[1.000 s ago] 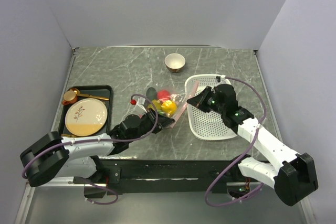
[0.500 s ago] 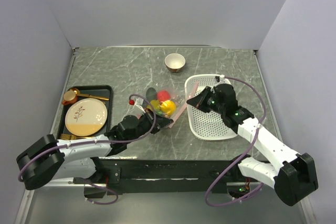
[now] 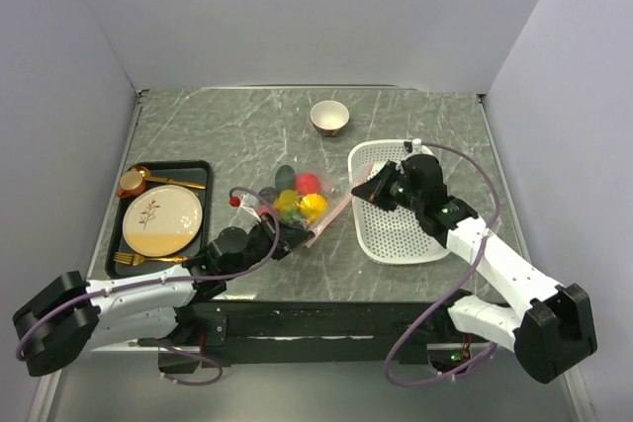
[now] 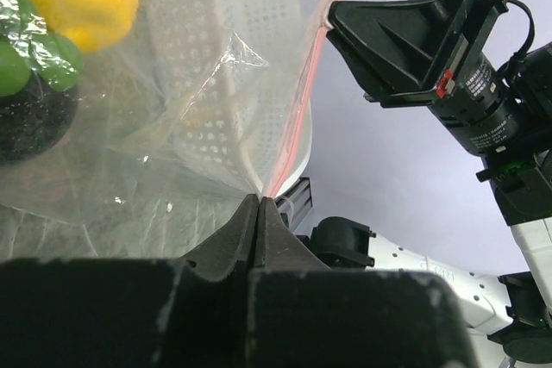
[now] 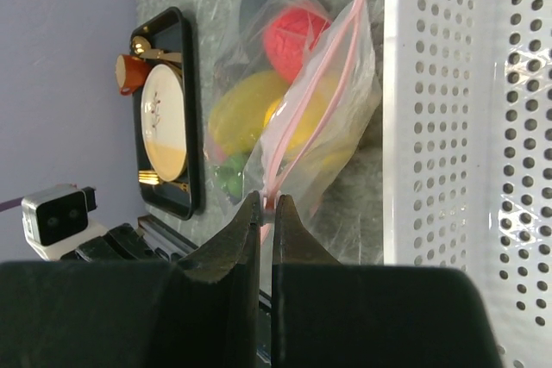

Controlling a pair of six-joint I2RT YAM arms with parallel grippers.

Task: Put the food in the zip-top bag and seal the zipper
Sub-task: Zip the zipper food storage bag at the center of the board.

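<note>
The clear zip-top bag [image 3: 297, 207] lies left of the white basket. It holds the food: red [image 3: 310, 183], yellow [image 3: 315, 208], green [image 3: 287, 203] and dark [image 3: 284, 177] pieces. Its pink zipper [image 3: 332, 212] runs slanted along the bag's right edge. My left gripper [image 3: 295, 234] is shut on the zipper's near end [image 4: 274, 180]. My right gripper [image 3: 359, 188] is shut on the zipper's far end [image 5: 269, 200]. In the right wrist view the pink strips [image 5: 319, 101] show as two lines slightly apart, with red [image 5: 297, 36] and yellow [image 5: 250, 114] food behind them.
The white perforated basket [image 3: 401, 229] stands right of the bag, under my right arm. A black tray [image 3: 203, 200] at the left holds a cream-white plate [image 3: 163, 219] and a small cup [image 3: 132, 183]. A white bowl [image 3: 329, 117] stands at the back.
My left arm has drawn back toward the near left, still holding the zipper end. The bag has shifted left and the zipper is drawn straighter. The right gripper has hardly moved.
</note>
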